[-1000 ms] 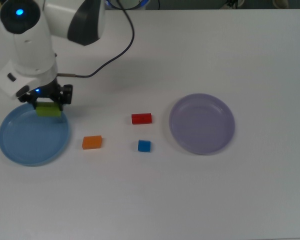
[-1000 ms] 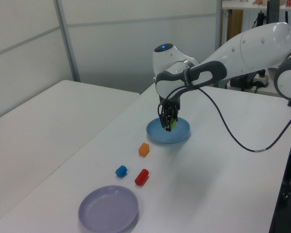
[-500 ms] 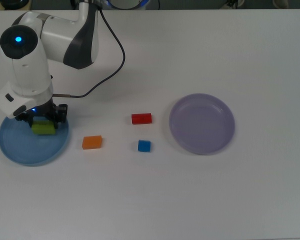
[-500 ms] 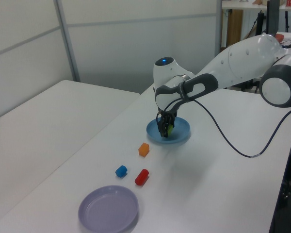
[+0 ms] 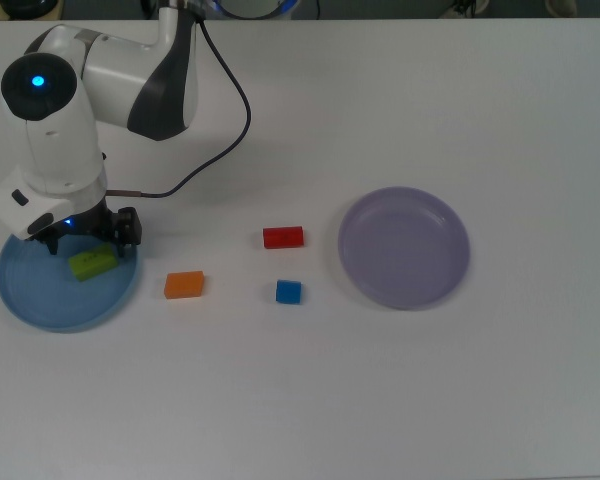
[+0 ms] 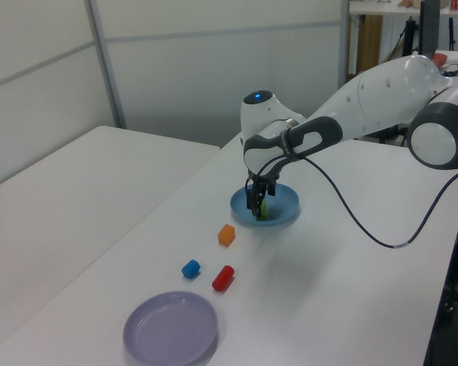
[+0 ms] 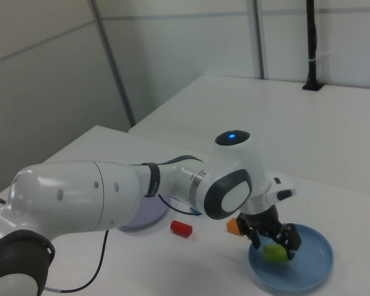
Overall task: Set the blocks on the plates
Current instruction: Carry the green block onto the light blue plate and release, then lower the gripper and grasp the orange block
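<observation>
White worktop spans the scene, with pale wall panels behind it in the left view and right view. In the top view, the light blue plate sits at about 9 o'clock of the worktop, and the lime-green block lies tilted on it, toward the plate's 3 o'clock side. The tool hangs just over that block with its fingers apart, one on each side and not clamping it; the right view shows the same, the green block lying on the plate between the spread fingers. The orange block rests on the worktop just off the blue plate's 3 o'clock edge. The red block and blue block lie near the middle, the blue at the red's 6 o'clock. The lavender plate is at their 3 o'clock.
</observation>
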`<action>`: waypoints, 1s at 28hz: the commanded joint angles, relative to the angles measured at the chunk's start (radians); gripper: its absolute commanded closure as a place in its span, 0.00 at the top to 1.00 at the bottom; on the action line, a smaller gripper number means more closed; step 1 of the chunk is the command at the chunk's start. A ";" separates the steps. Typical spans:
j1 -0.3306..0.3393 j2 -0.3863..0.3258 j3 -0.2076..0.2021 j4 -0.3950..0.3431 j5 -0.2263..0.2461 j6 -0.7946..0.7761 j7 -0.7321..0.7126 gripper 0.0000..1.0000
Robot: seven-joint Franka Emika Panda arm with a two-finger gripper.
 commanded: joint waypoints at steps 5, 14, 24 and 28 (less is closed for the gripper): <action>0.015 -0.025 0.008 0.032 0.022 0.015 0.036 1.00; 0.057 -0.028 0.080 0.039 0.057 0.017 0.201 1.00; 0.107 0.012 0.087 0.035 0.053 0.035 0.269 1.00; 0.107 0.035 0.087 0.035 0.049 0.069 0.269 1.00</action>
